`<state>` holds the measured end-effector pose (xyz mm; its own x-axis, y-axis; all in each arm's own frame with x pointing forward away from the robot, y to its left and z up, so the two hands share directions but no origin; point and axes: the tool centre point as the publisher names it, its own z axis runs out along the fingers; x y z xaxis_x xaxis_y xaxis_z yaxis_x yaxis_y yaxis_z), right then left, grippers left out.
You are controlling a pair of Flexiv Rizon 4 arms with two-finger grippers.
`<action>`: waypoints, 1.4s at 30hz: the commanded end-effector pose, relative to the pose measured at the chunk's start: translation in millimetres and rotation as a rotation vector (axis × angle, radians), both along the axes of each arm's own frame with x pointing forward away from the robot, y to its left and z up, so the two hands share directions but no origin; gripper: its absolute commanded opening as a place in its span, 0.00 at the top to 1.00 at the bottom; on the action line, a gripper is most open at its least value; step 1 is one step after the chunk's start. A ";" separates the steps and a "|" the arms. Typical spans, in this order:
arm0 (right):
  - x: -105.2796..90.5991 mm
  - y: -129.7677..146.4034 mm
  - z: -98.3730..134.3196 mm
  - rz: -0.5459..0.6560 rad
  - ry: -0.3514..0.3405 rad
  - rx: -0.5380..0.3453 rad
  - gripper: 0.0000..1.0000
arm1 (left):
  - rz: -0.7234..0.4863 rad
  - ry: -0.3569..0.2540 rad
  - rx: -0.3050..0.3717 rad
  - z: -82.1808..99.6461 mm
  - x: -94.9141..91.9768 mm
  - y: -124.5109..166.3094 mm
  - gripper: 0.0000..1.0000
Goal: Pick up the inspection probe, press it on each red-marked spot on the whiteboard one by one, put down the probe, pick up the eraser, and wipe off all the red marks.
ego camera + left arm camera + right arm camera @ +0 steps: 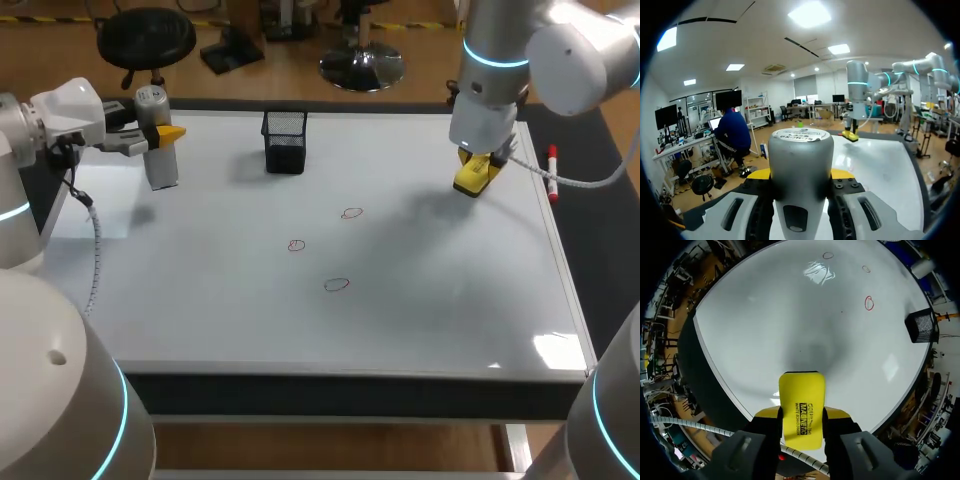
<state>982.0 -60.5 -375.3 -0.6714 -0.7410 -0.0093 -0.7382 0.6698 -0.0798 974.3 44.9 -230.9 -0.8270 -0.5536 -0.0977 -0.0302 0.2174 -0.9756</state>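
Right gripper (478, 168), in the head view, clamps the yellow eraser (470, 185) over the glossy whiteboard (450, 300); three thin red rings (296, 245) lie well to its left. Left gripper (801, 175), in its wrist view, holds the smooth grey cylindrical probe (801, 150) upright. Right wrist view: the eraser is a rounded plastic block; it should likely land flat, then sweep ahead over each ring.

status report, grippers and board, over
Left gripper shut on grey cylindrical probe. Right gripper shut on yellow block eraser. Three red circle marks unwiped on whiteboard. Black mesh cup apart from marks.
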 end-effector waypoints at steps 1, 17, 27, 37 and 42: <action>-0.4 -0.7 0.8 0.001 -0.001 -0.002 1.00 | 0.002 -0.004 -0.002 0.0 -0.4 -0.2 1.00; -0.4 -0.7 0.8 0.001 -0.001 -0.002 1.00 | 0.002 -0.004 -0.002 0.0 -0.4 -0.2 1.00; -0.4 -0.7 0.8 0.001 -0.001 -0.002 1.00 | 0.002 -0.004 -0.002 0.0 -0.4 -0.2 1.00; -0.4 -0.7 0.8 0.001 -0.001 -0.002 1.00 | -0.058 -0.014 -0.011 -1.1 -42.1 -37.1 1.00; -0.4 -0.7 0.8 0.001 -0.001 -0.002 1.00 | -0.109 -0.011 -0.021 -6.1 -66.2 -65.4 1.00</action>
<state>982.0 -60.5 -375.3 -0.6713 -0.7411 -0.0094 -0.7383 0.6697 -0.0800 919.2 -13.9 -235.5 -0.8863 -0.4539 -0.0915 -0.0010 0.1994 -0.9799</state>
